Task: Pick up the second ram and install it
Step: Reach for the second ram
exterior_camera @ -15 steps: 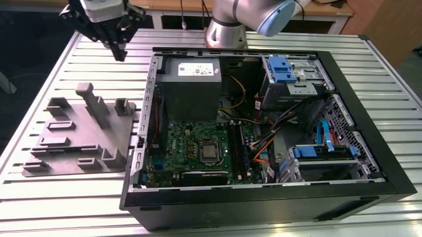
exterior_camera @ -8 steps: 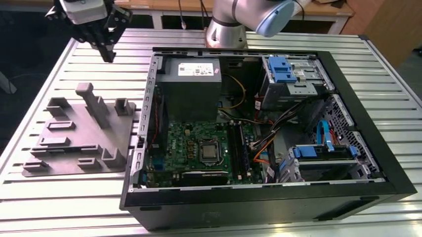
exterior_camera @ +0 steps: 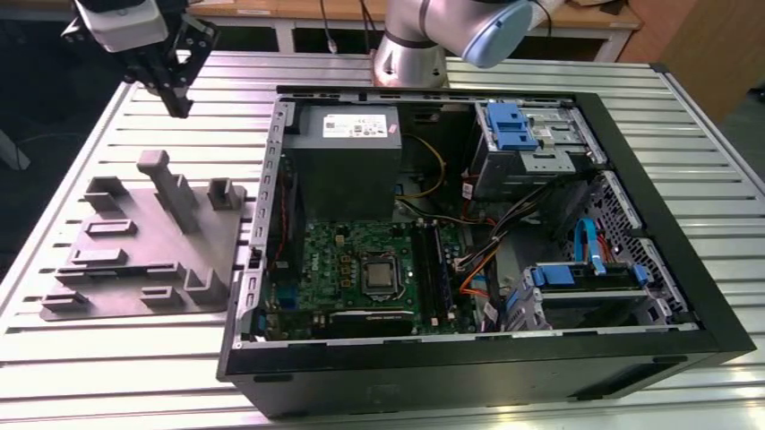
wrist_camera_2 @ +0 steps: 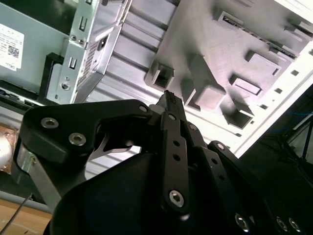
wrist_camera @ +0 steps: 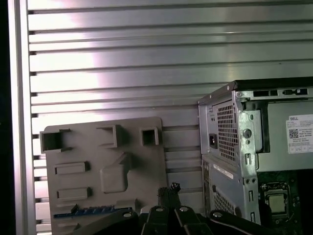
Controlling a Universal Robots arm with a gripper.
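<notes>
Currently 1 white printed label (exterior_camera: pixel 356 126) sits on the grey power supply (exterior_camera: pixel 347 170) inside the open computer case (exterior_camera: pixel 700 296); in the first wrist view it carries a small square code. Gripper (exterior_camera: pixel 179 109) hangs above the slatted table (exterior_camera: pixel 96 358), on the exterior view's left, near the grey holder tray (exterior_camera: pixel 132 260). Fingers are closed together in both wrist views, gripping nothing and touching nothing. Second ram (wrist_camera: pixel 88 211) shows in the first wrist view as 1 slim bluish-green strip lying on the holder tray, along the edge nearest the gripper.
</notes>
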